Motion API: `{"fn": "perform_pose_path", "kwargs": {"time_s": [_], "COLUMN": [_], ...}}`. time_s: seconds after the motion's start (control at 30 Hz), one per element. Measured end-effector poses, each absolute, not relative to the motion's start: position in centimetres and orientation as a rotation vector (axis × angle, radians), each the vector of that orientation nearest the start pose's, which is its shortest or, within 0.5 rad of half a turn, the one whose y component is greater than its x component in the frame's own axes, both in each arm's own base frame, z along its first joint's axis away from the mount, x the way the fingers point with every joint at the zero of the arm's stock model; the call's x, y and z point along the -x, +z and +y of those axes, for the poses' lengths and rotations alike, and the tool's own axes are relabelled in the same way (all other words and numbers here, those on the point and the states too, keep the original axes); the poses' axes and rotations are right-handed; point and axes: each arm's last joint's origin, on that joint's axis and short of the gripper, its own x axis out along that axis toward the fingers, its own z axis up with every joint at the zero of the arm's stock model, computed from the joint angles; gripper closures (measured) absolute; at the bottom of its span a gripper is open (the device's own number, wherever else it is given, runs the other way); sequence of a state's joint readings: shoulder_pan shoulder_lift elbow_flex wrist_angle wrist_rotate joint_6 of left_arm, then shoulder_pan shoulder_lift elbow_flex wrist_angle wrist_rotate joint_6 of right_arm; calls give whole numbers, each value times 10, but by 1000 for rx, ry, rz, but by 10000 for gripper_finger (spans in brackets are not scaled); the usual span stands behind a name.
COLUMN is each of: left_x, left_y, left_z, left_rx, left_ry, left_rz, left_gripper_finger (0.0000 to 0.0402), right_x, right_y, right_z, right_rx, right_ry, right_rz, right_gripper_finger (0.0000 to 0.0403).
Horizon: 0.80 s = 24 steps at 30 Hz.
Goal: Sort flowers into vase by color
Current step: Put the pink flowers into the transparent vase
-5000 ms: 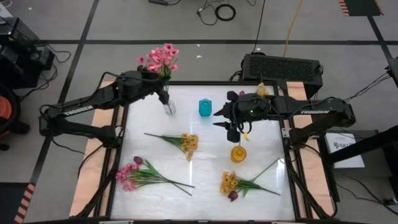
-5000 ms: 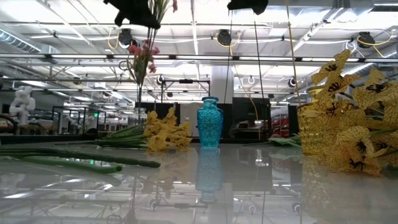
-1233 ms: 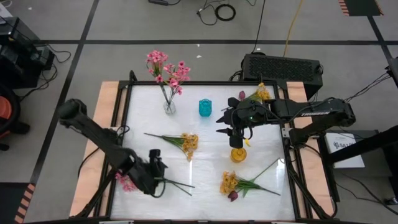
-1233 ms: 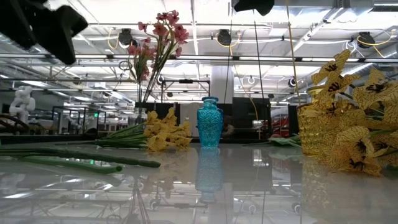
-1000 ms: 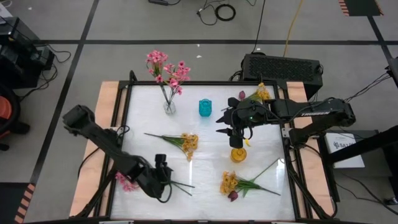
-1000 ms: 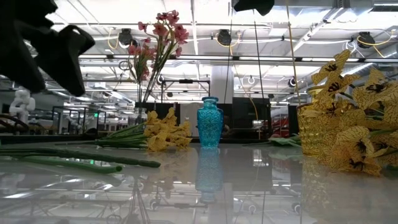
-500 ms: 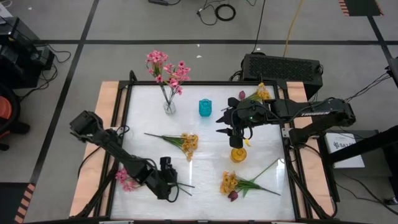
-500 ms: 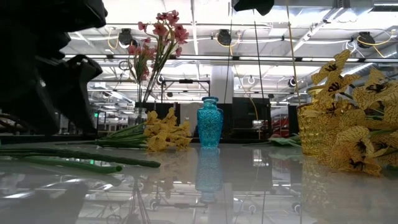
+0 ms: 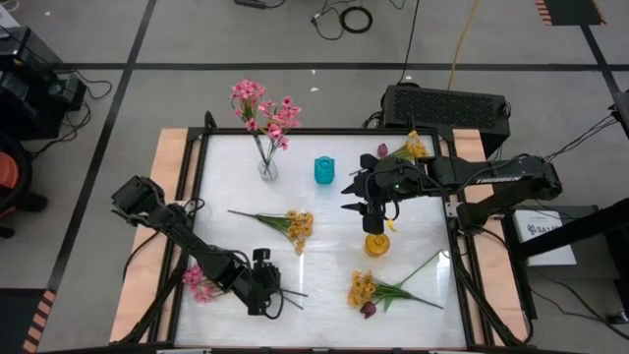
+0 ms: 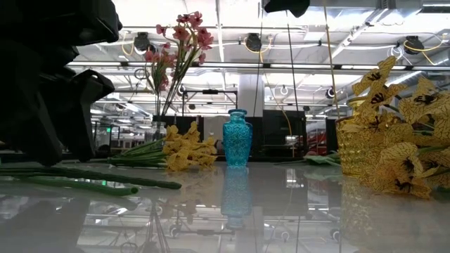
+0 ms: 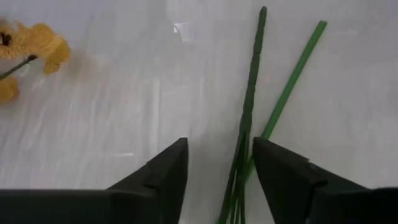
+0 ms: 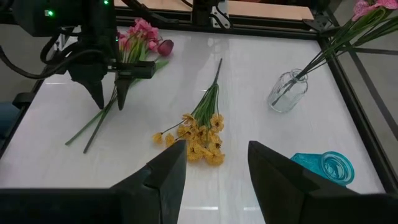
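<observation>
Reaching low over the white table (image 9: 324, 221) at about 7 o'clock, the left gripper (image 9: 267, 291) straddles the green stems of a pink spray (image 9: 201, 280), its two fingers (image 11: 163, 177) a moderate width apart with the stems running between them; whether the fingers actually press the stems is hard to judge from these views. Three vases stand on the table: a clear glass vase (image 9: 266, 168) at 11 o'clock holding one pink spray (image 9: 259, 106), a turquoise vase (image 9: 324, 170) near 12 o'clock, and a yellow vase (image 9: 376, 243) just right of centre. Four sprays lie flat: the pink one with a dark magenta bud at 7 o'clock, a yellow-orange spray (image 9: 285, 224) near the centre, a second yellow-orange spray (image 9: 378, 291) at 5 o'clock, and another at the back right, partly behind the right arm. The right gripper (image 9: 371, 211) hangs high, behind and to the left of the yellow vase, jaws partly apart and empty, with a yellow bloom (image 9: 413, 146) showing by the arm.
</observation>
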State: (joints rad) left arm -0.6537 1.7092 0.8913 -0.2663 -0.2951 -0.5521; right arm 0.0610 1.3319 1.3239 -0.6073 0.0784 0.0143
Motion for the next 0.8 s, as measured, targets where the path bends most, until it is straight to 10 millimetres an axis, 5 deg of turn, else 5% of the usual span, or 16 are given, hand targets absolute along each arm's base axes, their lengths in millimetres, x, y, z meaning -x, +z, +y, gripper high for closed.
{"fn": "perform_pose_path", "kwargs": {"time_s": [0.23,0.8], "left_x": [-252,-247], "left_y": [142,132], "left_z": [-183,-175], "left_rx": [20,24], "left_ry": [-43,-19], "left_rz": [1027,1080], "left_gripper_finger": [265,274], "right_x": [-282,-282], "right_y": [362,363], "right_z": [15,15], "right_rx": [29,29], "right_ry": [-21,-21], "right_rz": [612,608], "right_gripper_finger": [239,239]}}
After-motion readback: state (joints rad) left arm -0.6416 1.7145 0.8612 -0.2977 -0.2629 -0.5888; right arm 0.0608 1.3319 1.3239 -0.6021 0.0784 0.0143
